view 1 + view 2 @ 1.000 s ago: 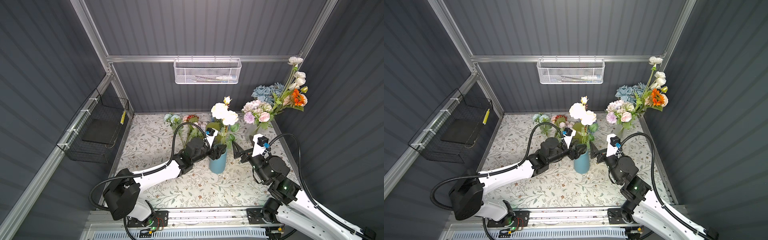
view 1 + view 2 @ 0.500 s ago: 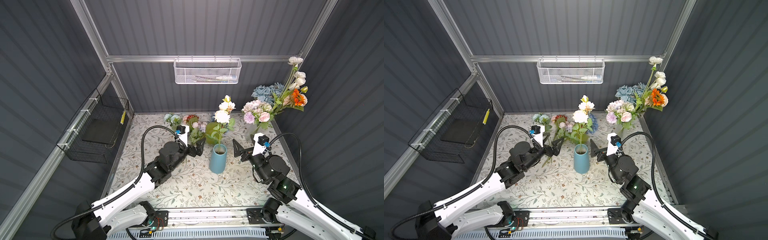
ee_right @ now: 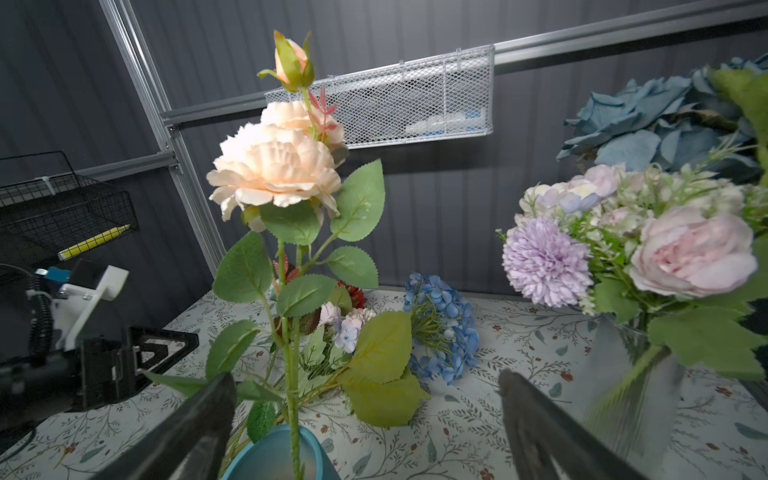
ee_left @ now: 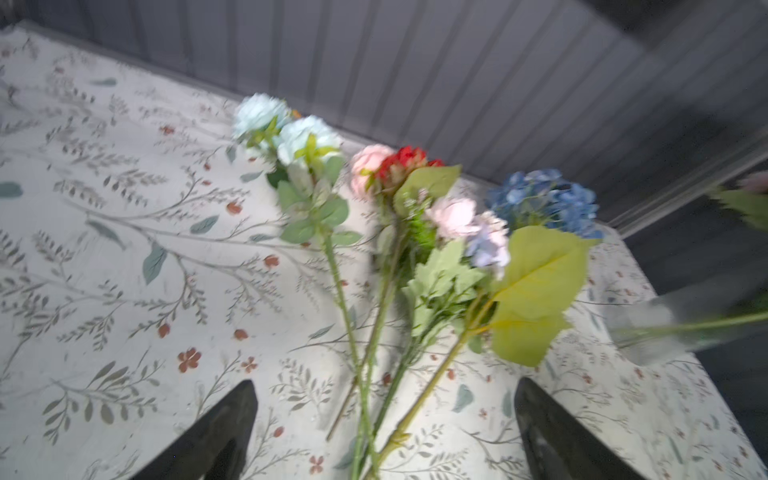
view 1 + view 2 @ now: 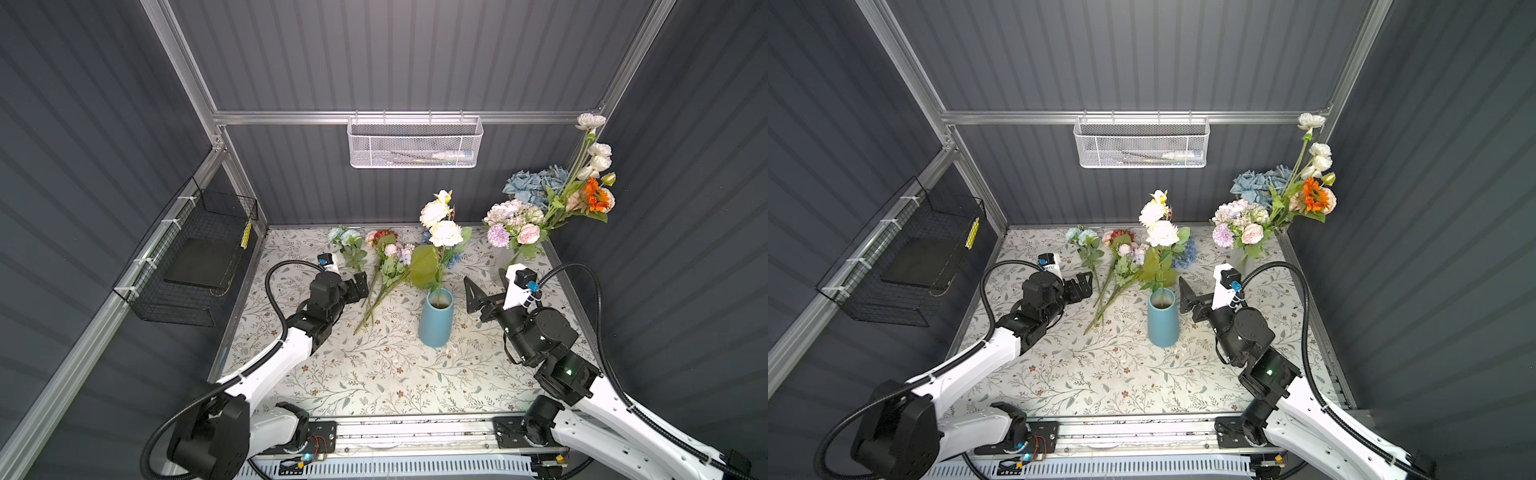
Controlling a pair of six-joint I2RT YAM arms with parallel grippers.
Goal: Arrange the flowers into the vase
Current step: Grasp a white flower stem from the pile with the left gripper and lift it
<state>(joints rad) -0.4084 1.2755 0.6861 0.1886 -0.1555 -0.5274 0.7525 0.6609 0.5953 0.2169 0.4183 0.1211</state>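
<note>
A blue vase [image 5: 435, 318] [image 5: 1162, 318] [image 3: 282, 453] stands mid-table and holds one cream rose spray [image 5: 444, 232] [image 3: 274, 166] upright. Several more flowers [image 5: 386, 266] [image 5: 1121, 266] [image 4: 395, 257] lie on the table to its left, blossoms toward the back wall. My left gripper [image 5: 359, 286] [image 5: 1081, 284] [image 4: 386, 388] is open just left of their stems, which run between its fingers in the left wrist view without touching them. My right gripper [image 5: 488, 286] [image 5: 1202, 291] [image 3: 365, 380] hangs open and empty right of the vase's mouth.
A glass vase [image 3: 631, 374] with a full bouquet [image 5: 515, 224] [image 5: 1241, 224] stands at the back right corner. A white mesh basket [image 5: 415, 141] hangs on the back wall, and a black wire basket [image 5: 195, 262] hangs on the left wall.
My left gripper let go of the cream rose spray at the vase, opened wide and drew back left to the lying flowers. The spray now stands alone. The right arm barely moved.
</note>
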